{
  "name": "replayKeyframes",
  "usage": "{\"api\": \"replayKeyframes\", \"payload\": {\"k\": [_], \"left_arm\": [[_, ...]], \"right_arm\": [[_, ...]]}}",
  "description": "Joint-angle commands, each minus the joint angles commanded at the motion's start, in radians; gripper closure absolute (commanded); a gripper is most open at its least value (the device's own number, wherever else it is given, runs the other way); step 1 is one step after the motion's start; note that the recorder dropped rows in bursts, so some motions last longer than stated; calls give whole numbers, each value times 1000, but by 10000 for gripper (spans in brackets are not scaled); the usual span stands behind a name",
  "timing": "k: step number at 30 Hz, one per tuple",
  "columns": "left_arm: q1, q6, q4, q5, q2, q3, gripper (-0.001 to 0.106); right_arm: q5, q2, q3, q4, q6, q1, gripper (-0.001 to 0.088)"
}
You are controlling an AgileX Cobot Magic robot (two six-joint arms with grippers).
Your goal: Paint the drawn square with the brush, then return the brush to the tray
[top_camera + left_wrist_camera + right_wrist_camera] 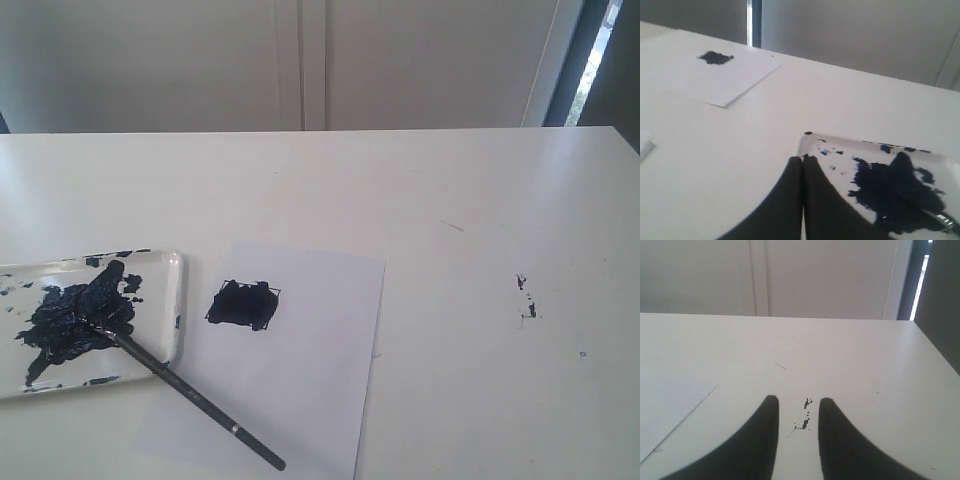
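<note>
The drawn square (243, 304) on the white paper sheet (300, 380) is filled with blotchy dark navy paint; the left wrist view shows the square (716, 58) far off. The brush (190, 395) lies with its bristles in the tray (174, 300) and its black handle slanting out over the rim onto the paper. Its bristle end (935, 216) rests in the navy blotch. My left gripper (802, 159) is shut with nothing in it, held well above the table. My right gripper (797, 401) stands open over bare table, with nothing between its fingers. Neither gripper shows in the exterior view.
Small dark paint specks (525, 296) mark the tabletop to the right of the paper, and the specks (805, 415) lie between my right fingers. The table's far edge (320, 131) meets a pale wall.
</note>
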Motion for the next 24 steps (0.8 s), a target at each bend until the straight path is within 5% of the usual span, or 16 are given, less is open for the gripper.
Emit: {"api": "replayKeyframes", "payload": {"k": [4,11,15,21,24], "left_arm": [[0,182,-54,94,0,0,1053],[0,250,-492,233,0,0,1053],[0,337,-502,233,0,0,1053],[0,864,-504,237,0,0,1053],[0,902,-510,237,0,0,1053]], "right_arm": [[51,-26,0,0,0,0,597],[109,-26,0,2,0,0,597],[109,-26,0,2,0,0,597],[109,-26,0,2,0,0,597],[109,-26,0,2,0,0,597]]}}
